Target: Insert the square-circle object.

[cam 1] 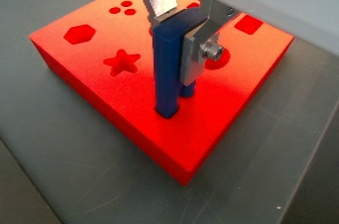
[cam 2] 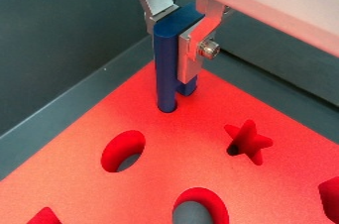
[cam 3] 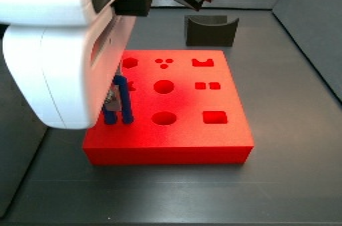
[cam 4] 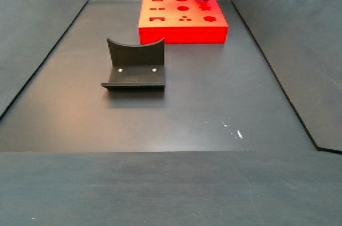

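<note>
Standing bolt upright, the long blue square-circle peg (cam 1: 169,69) had its lower end on the flat red block with shaped cutouts (cam 1: 225,99), right by the block's edge; the silver two-finger gripper (cam 1: 179,25) was clamped onto the peg's upper part; star hole (cam 2: 247,138) and round holes nearby; dark grey floor (cam 4: 201,100) wide open around; the dark L-shaped fixture (cam 4: 134,67) sat well apart.

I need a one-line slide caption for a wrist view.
Gripper holds the blue piece upright, its tip on the red block.
</note>
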